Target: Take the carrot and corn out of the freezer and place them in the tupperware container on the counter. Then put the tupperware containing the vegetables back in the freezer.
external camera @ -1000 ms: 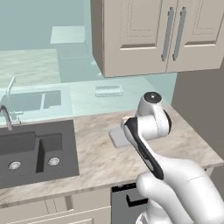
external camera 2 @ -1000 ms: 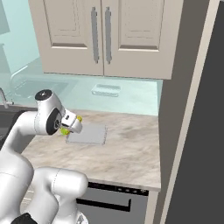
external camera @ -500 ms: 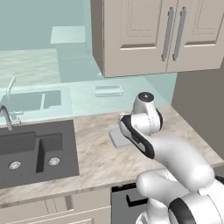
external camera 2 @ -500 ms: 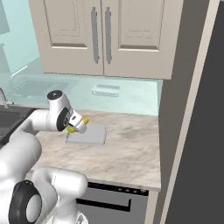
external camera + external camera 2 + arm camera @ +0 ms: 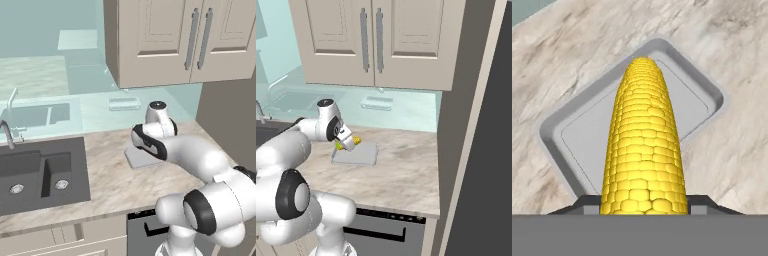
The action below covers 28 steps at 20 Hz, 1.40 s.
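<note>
From my station I see the pincer clamped on the corn, with the cob held between its two fingers and sticking out past them. In the hand view the corn runs straight away from the camera, yellow and evenly kernelled, its rounded far end over the far part of the tupperware container. The container sits flat on the marbled tabletop, and the part of its floor I can see around the cob is bare pale grey. From the right base view the corn shows as a small yellow bit at the pincer, held above the left end of the tupperware container, not resting in it as far as I can tell. In the left base view the arm reaches in from the lower right and its wrist covers most of the container, so I only get the near left corner of the tray on the tabletop. The dark double sink lies to the left, well apart from the tray, with the faucet behind it. Beige wall cabinets hang above, and a dark dishwasher front sits under the tabletop edge. The tall grey side of the fridge stands at the right.
</note>
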Available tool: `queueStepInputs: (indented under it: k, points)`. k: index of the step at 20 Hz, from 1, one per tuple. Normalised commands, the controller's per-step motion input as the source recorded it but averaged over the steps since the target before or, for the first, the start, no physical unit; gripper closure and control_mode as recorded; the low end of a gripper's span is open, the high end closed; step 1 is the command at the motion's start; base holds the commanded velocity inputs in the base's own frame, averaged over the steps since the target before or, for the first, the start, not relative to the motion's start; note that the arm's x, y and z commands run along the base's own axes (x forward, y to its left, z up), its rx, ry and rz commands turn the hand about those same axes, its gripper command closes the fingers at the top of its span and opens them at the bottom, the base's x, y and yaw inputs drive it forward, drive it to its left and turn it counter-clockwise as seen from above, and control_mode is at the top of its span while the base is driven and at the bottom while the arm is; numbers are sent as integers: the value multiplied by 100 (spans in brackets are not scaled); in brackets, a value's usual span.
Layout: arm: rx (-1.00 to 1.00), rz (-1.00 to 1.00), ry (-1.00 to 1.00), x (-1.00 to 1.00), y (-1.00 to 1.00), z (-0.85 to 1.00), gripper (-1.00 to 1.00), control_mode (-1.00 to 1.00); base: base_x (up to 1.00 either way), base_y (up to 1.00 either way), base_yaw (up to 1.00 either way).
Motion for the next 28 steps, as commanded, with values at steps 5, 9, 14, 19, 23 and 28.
queueStepInputs:
  k: [5, 9, 14, 19, 23, 28]
  points:
    - [3, -13, 6, 18, 13, -28, 100, -100, 0, 0, 0]
    - [1, -11, 2, 18, 6, -43, 100, -100, 0, 0, 0]
    - [3, -11, 5, 19, 0, -31, 100, -100, 0, 0, 0]
    - [3, -14, 7, 20, 4, -15, 100, -100, 0, 0, 0]
    - [2, -18, 2, 23, 9, -14, 100, -100, 0, 0, 0]
    - [0, -11, 0, 22, 0, -14, 100, -100, 0, 0, 0]
